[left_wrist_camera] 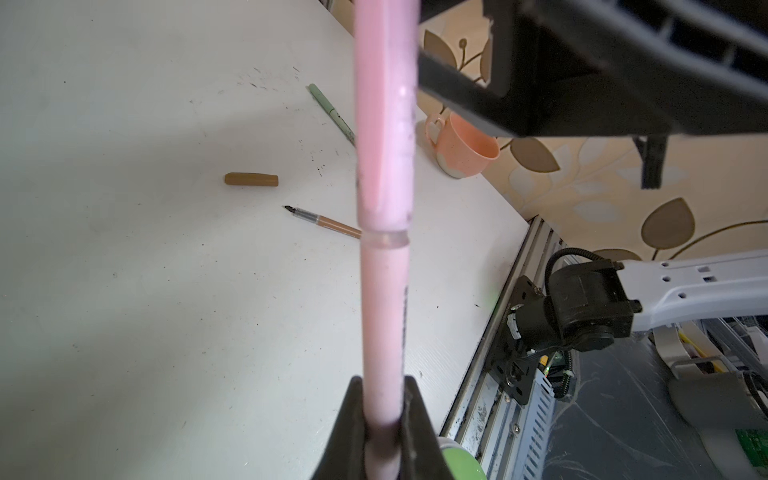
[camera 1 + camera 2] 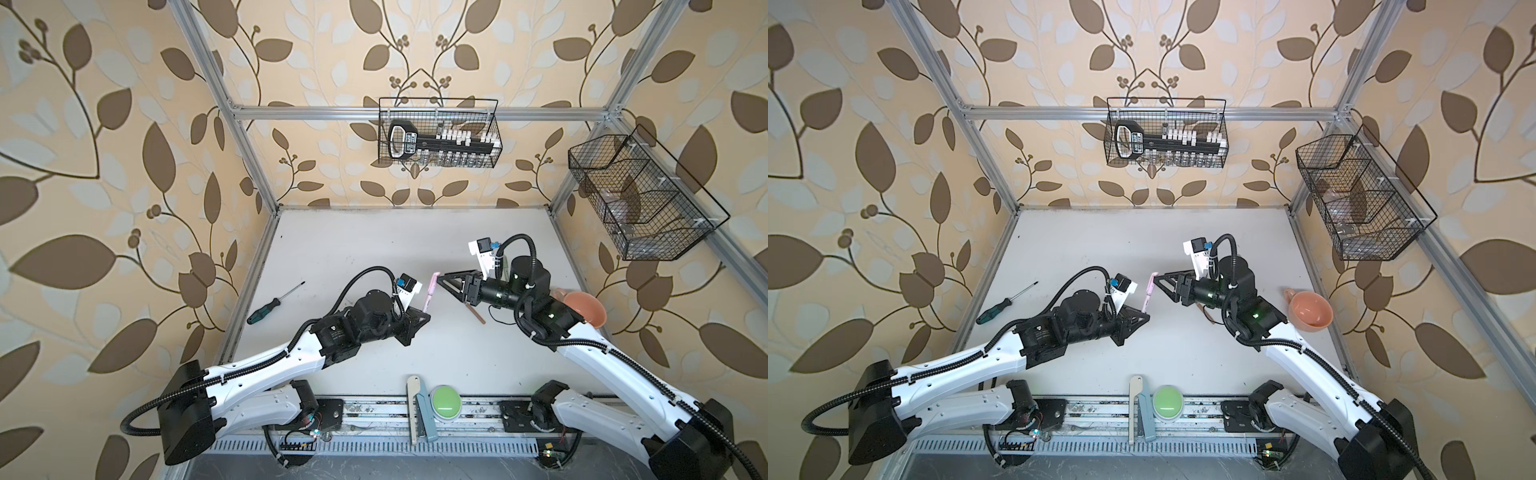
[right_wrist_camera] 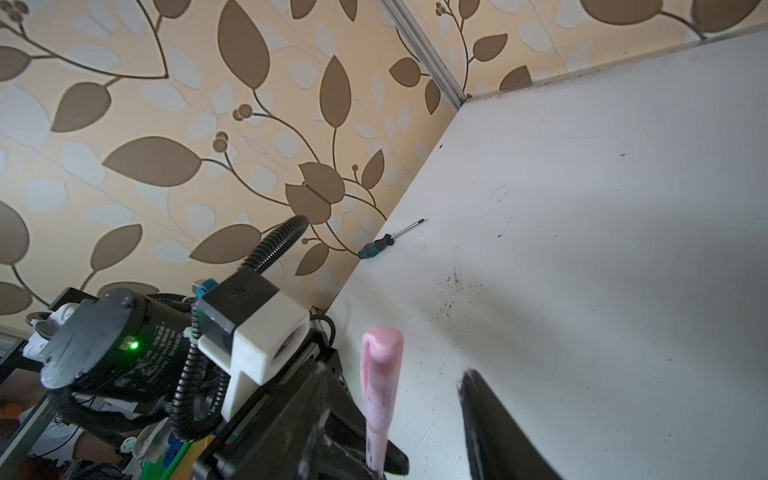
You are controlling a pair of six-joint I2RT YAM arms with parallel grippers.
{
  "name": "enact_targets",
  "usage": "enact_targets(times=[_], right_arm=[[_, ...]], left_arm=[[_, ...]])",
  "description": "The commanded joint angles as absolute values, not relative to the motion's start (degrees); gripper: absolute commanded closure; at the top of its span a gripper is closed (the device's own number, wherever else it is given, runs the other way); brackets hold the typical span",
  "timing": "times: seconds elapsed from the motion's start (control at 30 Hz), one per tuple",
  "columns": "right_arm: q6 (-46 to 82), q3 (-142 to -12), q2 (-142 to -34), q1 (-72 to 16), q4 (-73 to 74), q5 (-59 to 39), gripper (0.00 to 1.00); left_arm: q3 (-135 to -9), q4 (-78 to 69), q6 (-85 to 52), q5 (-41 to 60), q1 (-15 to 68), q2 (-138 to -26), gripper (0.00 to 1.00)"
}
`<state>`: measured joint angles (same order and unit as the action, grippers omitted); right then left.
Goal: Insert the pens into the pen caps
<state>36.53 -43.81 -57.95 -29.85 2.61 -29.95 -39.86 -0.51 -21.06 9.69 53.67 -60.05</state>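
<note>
A pink pen [image 1: 382, 311] stands up from my left gripper [image 1: 382, 415], which is shut on its lower barrel. A pink pen cap [image 1: 386, 124] sits on the pen's upper end. In both top views the capped pink pen [image 2: 430, 293] [image 2: 1149, 293] hangs above the table's middle. My right gripper [image 2: 446, 277] [image 3: 397, 374] is open, its jaws apart on either side of the pink cap [image 3: 380, 374] without touching it. A brown pen [image 1: 328, 222] with a bare dark tip, a brown cap [image 1: 251, 179] and a green pen [image 1: 332, 110] lie on the table.
An orange cup [image 2: 582, 307] stands at the table's right edge, behind the right arm. A green-handled screwdriver [image 2: 274, 303] lies near the left edge. A green button [image 2: 445, 401] sits at the front rail. Wire baskets [image 2: 438, 133] hang on the walls.
</note>
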Motion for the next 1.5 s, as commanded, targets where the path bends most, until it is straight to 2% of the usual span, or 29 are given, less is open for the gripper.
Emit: enact_targets(times=[0.0, 0.4, 0.77, 1.17, 1.27, 1.47], right_arm=[[34.58, -45.92, -59.20, -30.51, 1.62, -31.99, 0.48], [34.28, -48.23, -60.65, -30.76, 2.10, -32.26, 0.53], [34.23, -49.30, -62.26, -30.76, 2.46, -32.77, 0.62], [33.66, -49.79, -62.82, -30.72, 2.11, -33.14, 0.63], [33.67, -49.83, -63.03, -30.72, 2.11, -33.34, 0.65], [33.96, -49.43, -63.68, -30.76, 1.78, -33.83, 0.77]], left_arm=[[-42.71, -0.98, -19.60, 11.40, 53.79, -59.63, 1.00], [-42.36, -0.88, -19.70, 11.69, 53.79, -60.03, 1.00], [-41.93, -0.69, -19.73, 11.28, 53.78, -60.03, 1.00], [-41.95, -0.70, -20.04, 10.94, 53.78, -61.17, 1.00], [-41.92, -0.62, -19.89, 10.81, 53.79, -60.93, 1.00], [-42.09, -0.97, -19.53, 10.31, 53.78, -59.73, 1.00]])
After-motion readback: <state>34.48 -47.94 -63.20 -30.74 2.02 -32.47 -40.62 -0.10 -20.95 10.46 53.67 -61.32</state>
